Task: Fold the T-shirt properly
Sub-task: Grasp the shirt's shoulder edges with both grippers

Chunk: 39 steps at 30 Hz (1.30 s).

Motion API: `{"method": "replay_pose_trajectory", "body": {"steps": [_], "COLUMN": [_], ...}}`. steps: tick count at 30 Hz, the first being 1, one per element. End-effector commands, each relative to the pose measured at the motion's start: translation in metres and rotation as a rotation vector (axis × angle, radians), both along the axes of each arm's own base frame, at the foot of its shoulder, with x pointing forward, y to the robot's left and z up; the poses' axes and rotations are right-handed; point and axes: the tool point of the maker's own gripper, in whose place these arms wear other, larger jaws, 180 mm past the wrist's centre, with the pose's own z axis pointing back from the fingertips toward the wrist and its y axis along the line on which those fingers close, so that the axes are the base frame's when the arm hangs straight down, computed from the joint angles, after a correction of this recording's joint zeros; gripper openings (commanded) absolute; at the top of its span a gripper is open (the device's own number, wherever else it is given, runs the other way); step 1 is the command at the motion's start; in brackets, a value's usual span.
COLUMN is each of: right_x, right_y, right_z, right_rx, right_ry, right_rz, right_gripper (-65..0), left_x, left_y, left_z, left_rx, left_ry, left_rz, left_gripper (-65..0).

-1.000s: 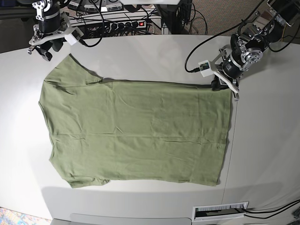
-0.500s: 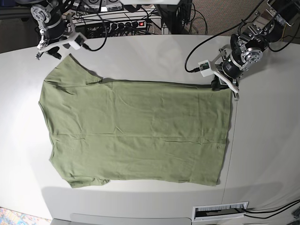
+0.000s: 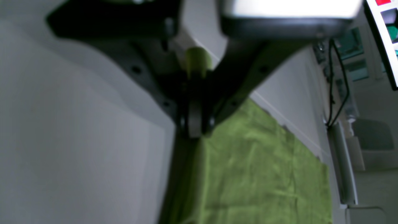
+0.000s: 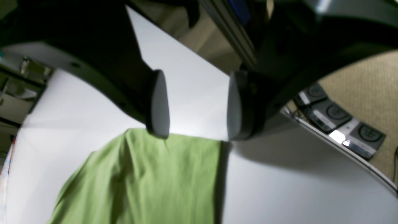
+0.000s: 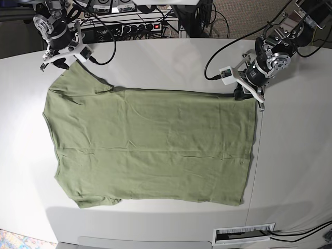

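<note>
While the T-shirt (image 5: pixel 150 145) lies flat across the bench (image 5: pixel 290 171), our left tool (image 5: pixel 243 93) is clamped on its hem corner at two o'clock, anchoring it; our right tool (image 4: pixel 194 105) hangs spread apart over the sleeve at ten o'clock, ready to pinch.

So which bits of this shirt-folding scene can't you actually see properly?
- Base view: the corner of the olive-green short-sleeved T-shirt under the left end effector is hidden by it.
- Left wrist view: the pinched cloth is blurred, too close to the lens.
- Right wrist view: the open right end effector hangs above the sleeve; its height over the cloth is unclear.
</note>
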Motion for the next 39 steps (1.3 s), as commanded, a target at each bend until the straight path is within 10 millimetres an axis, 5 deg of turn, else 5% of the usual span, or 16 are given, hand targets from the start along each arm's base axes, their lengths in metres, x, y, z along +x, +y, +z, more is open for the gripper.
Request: {"method": "replay_pose_trajectory", "body": {"steps": [1,15,21,26,39], "right_x": [0.006,0.027,0.037,0.037,0.041], "right_y": [-0.003,-0.006,-0.013,-0.014,-0.010], "right_z": [0.005,0.004,-0.001,-0.001,0.018], "right_rx": [-0.008,0.036,0.043,0.039,-0.004], "right_ry": [-0.023,-0.069,-0.074,-0.071,-0.090], "right_rz": [0.008,-0.007,-0.037,-0.041,-0.061], "right_gripper": [-34.0,-35.3,-44.3,-65.0,-65.0], "left_x": [-0.002,-0.002,-0.002,-0.002,-0.003], "left_y": [0.003,0.004,0.003,0.003,0.005], "left_z": [-0.001,0.000,0.000,0.000,-0.002], "left_rx": [0.008,0.011,0.010,0.010,0.018], "left_ry": [0.017,0.015,0.015,0.015,0.019], "left_rz": [-0.004,-0.006,-0.006,-0.006,0.002], "left_gripper": [-65.0,-65.0,-65.0,-65.0,-65.0]}}
